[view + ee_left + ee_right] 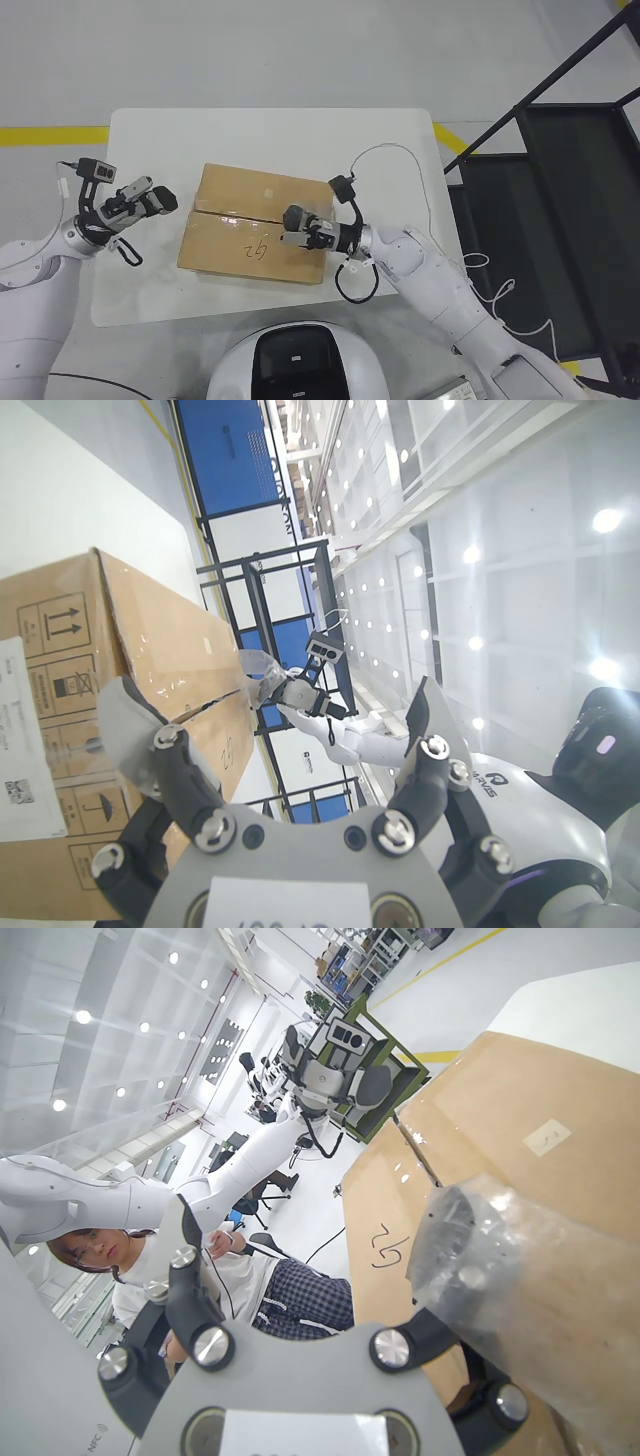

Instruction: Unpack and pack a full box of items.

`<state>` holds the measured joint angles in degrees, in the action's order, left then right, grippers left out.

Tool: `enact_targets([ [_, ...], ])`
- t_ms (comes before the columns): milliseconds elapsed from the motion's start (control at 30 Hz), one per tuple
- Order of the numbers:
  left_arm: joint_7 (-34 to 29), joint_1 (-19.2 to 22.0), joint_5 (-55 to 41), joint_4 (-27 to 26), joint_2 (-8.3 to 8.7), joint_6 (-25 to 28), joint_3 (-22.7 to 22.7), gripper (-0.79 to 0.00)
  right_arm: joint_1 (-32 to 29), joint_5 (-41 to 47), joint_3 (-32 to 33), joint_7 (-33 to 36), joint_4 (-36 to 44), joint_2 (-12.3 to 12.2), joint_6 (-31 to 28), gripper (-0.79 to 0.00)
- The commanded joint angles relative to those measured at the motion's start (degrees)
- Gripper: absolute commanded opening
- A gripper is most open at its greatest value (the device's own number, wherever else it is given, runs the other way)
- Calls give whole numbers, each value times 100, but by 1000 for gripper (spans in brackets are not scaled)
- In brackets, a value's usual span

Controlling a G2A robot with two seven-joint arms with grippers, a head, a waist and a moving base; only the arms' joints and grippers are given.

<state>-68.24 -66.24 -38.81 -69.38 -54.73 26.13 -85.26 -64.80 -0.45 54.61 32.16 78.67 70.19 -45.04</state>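
Note:
A closed cardboard box lies in the middle of the white table, its top flaps meeting at a taped seam. My left gripper hovers just off the box's left end, open with nothing between its fingers. In the left wrist view the box lies beyond the left gripper. My right gripper is over the right end of the box top, near the seam. In the right wrist view the right gripper is open, and a finger wrapped in clear film rests on the box.
A thin white cable loops over the table's right part. A black metal stair frame stands close to the right of the table. The table's back and left strips are bare.

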Motion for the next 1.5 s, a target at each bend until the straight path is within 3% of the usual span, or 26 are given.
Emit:
enact_targets([
  [0, 77, -65, -35, 4, 20, 3, -140, 0, 57, -7, -78, -7, -45, 25, 102, 0],
  [400, 290, -510, -94, -226, 90, -3, -645, 0, 396, -214, -604, -187, -359, 224, 345, 0],
  [967, 405, -846, -155, -537, 105, -12, -922, 0, 596, -751, -800, -902, -670, 417, 450, 0],
  [1467, 279, -1074, -455, -492, 118, 110, -1260, 0, 593, -139, -822, -777, -436, 521, 834, 0],
])
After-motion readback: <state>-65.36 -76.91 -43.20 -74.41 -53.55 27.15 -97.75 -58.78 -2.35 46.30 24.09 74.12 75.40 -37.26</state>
